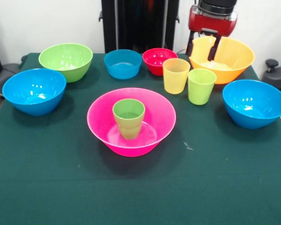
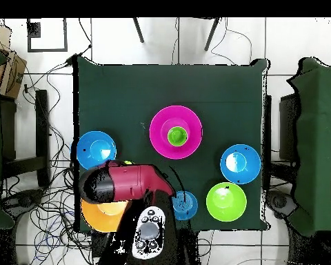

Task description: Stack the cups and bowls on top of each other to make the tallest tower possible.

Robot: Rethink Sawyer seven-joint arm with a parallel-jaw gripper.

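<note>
The wide pink bowl (image 1: 131, 133) (image 2: 158, 131) sits mid-table with a green cup (image 1: 129, 117) (image 2: 176, 136) upright inside it. A yellow-orange cup (image 1: 176, 75) and a lime cup (image 1: 201, 86) stand side by side in front of the large orange bowl (image 1: 229, 58) (image 2: 99, 217). My gripper (image 1: 200, 56) is open at the orange bowl's left rim. Both fingers are higher than the rim. In the overhead view the arm (image 2: 123, 181) hides the gripper and both loose cups.
A green bowl (image 1: 65, 61) (image 2: 226, 201), a small blue bowl (image 1: 122, 63) (image 2: 184, 205) and a small red bowl (image 1: 159, 61) line the robot's side. Medium blue bowls sit at the left (image 1: 33, 90) (image 2: 239, 163) and right (image 1: 254, 103) (image 2: 96, 150) of the front view.
</note>
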